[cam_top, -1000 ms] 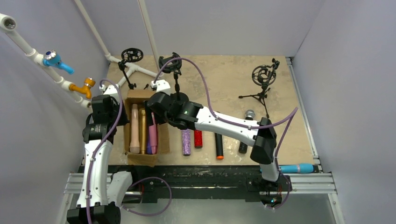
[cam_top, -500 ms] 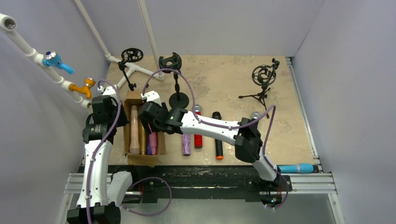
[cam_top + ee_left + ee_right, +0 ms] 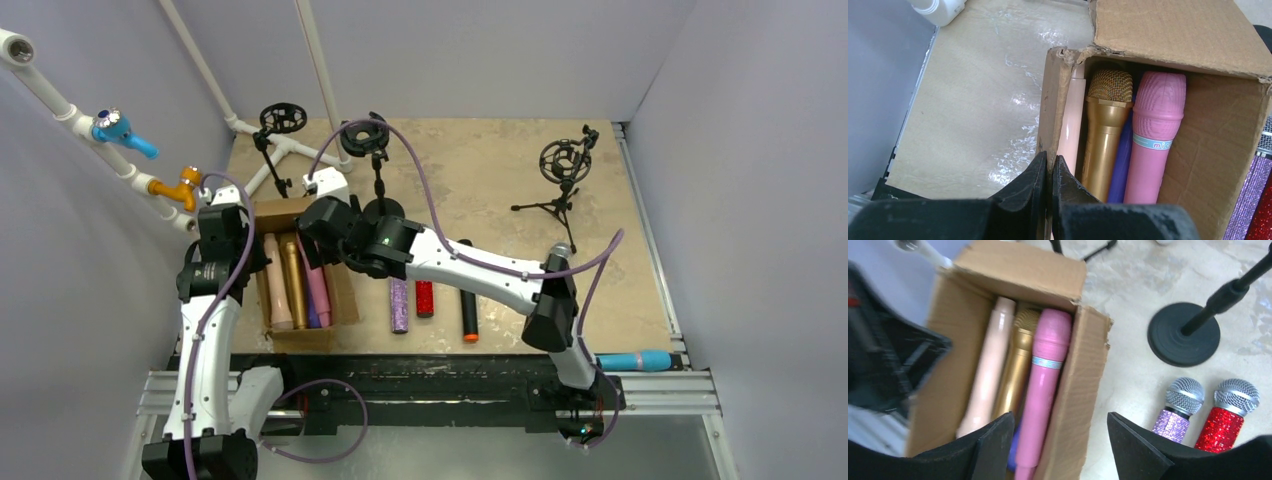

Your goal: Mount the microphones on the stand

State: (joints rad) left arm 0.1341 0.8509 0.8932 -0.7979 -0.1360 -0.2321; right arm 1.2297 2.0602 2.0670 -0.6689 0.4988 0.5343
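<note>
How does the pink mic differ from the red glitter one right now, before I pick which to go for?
The pink microphone lies inside the cardboard box, beside the gold microphone. The red microphone lies out on the table, next to the purple microphone. The pink one's head is pink like its body, while the red one has a silver mesh head on a glittery body. Both lie flat, heads pointing the same way, and neither is mounted yet.

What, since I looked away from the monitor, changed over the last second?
The open right pincer swung left over the box, then partly back; the box twisted slightly, its far end going left. The left pincer stayed shut on the box wall. The black silver-headed microphone shifted right; the other loose microphones and the stands stayed put.
</note>
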